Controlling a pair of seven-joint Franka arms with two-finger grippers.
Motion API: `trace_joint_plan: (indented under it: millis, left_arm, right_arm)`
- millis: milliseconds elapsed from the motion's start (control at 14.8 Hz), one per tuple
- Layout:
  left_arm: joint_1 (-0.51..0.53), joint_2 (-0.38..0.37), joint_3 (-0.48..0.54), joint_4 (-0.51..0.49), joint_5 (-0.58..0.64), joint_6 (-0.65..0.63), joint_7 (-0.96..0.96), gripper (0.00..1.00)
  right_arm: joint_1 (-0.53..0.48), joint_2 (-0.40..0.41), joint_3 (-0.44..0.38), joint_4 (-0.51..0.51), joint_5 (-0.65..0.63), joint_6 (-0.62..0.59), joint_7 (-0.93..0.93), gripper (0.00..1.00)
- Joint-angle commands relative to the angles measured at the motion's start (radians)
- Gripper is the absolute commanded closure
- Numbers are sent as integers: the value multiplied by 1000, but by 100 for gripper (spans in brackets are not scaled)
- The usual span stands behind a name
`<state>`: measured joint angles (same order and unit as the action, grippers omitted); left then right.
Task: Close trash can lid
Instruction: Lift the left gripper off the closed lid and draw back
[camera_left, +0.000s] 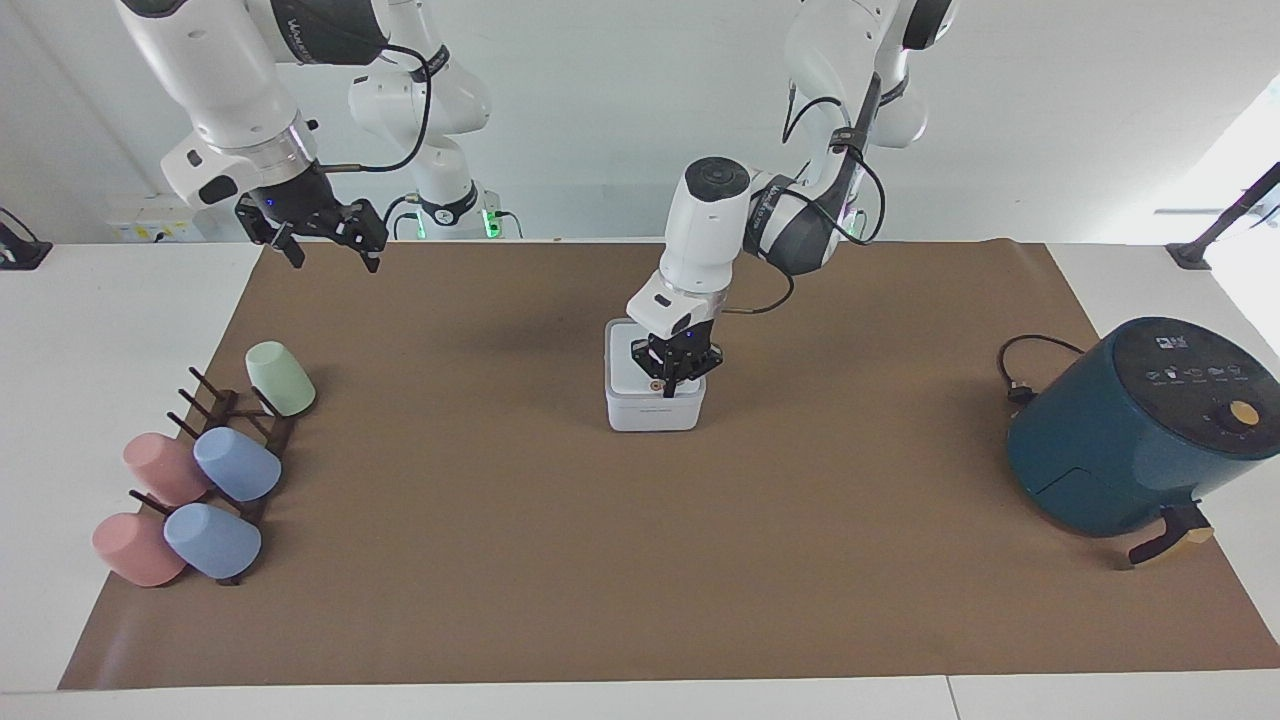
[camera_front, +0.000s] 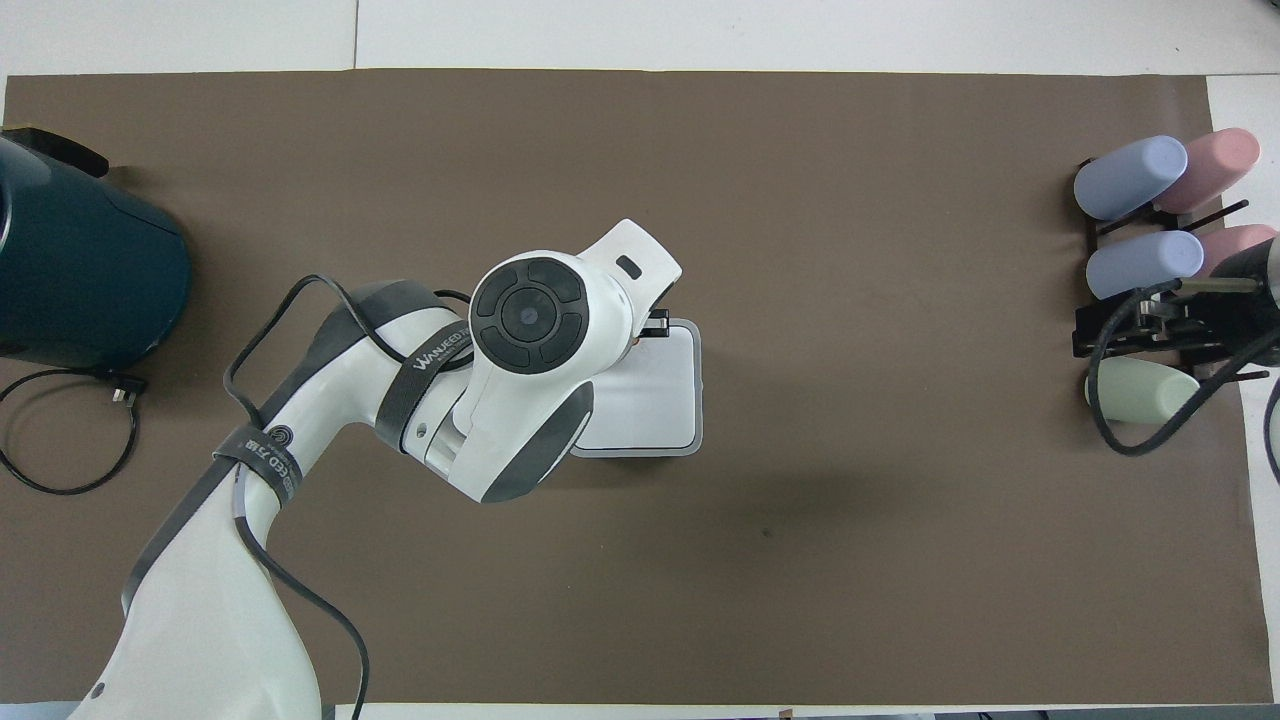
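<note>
The small white trash can (camera_left: 655, 412) stands mid-table on the brown mat. Its lid (camera_left: 626, 372) lies flat on top, and its grey rim shows in the overhead view (camera_front: 660, 395). The orange-ringed dot (camera_left: 655, 384) is at the lid's edge farthest from the robots. My left gripper (camera_left: 668, 384) points down, shut, with its tips at the lid beside that dot. In the overhead view the wrist hides most of it (camera_front: 655, 322). My right gripper (camera_left: 328, 248) is open and empty. It waits raised near the right arm's end of the table, over the cup rack (camera_front: 1150, 330).
A teal air fryer (camera_left: 1135, 425) with its cord (camera_left: 1020, 370) stands toward the left arm's end. A dark rack (camera_left: 235, 425) with pink, blue and green cups stands toward the right arm's end.
</note>
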<state>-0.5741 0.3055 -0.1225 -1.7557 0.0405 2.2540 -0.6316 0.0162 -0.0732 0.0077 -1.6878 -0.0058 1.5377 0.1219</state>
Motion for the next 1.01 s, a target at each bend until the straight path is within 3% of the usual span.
trace_joint_plan:
  millis: [0,473,946]
  left_arm:
    - [6,1,1,25,3,-88,-5,100]
    - [66,-101,12,70,-53,-264,12,100]
    - [368,-256,9,76,-106,-523,379,100]
  right_arm:
    - [-1,-13,-2,-4,7,-13,-19,0]
    - [-2,-13,-2,-4,7,-13,-19,0]
    - [-2,-13,-2,-4,7,-13,-19,0]
